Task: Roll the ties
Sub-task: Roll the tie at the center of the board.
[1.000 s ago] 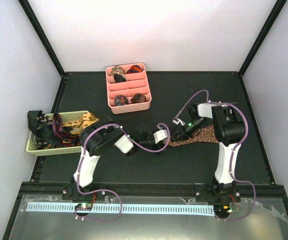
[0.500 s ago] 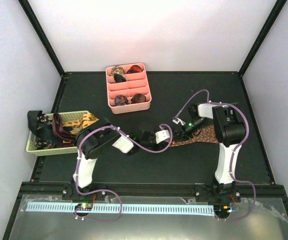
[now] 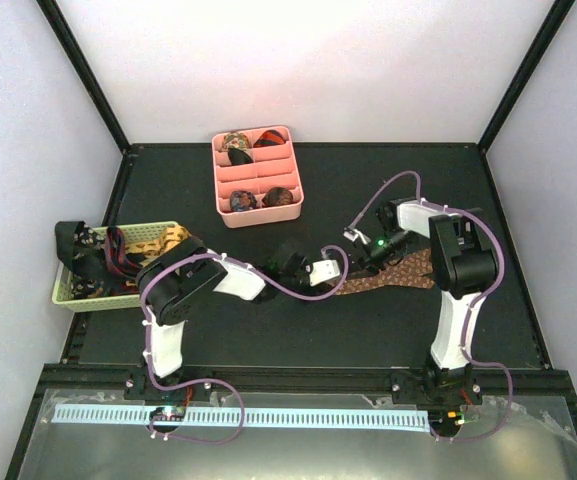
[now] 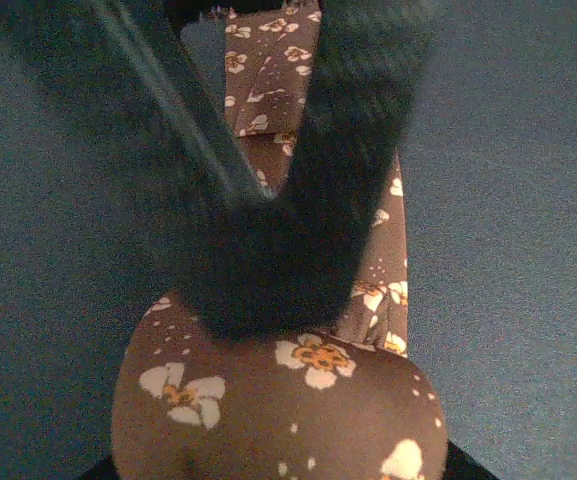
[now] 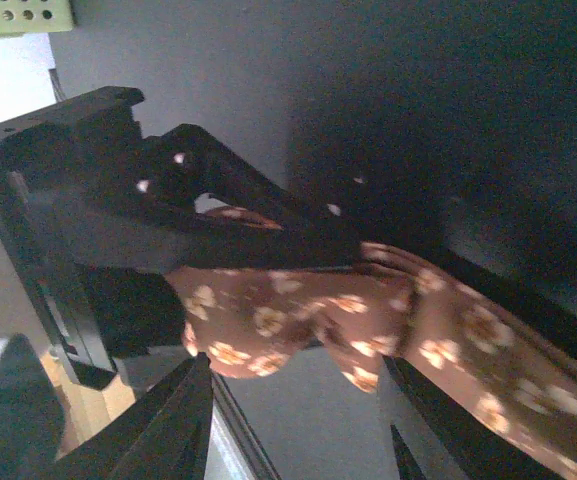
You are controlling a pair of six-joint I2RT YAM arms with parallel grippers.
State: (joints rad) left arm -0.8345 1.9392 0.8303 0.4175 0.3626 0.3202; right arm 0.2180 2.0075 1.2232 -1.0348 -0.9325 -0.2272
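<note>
Lying on black table (image 3: 368, 330) amid white walls (image 3: 318, 70): brown tie (image 4: 268, 400), left gripper (image 3: 343, 280) clamped on it; right gripper (image 5: 293, 380) apart.

The left arm reached out low with its elbow bent, and the left gripper (image 3: 340, 274) had its fingers pinched together on the tie (image 4: 268, 400). Just beyond its tips, the right gripper (image 3: 368, 256) faced it from a folded arm, fingers spread apart.

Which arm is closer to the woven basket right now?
Left. The left arm has its elbow right beside the woven basket, at its right end; the right arm stands far off to the right, beyond the brown floral tie.
</note>
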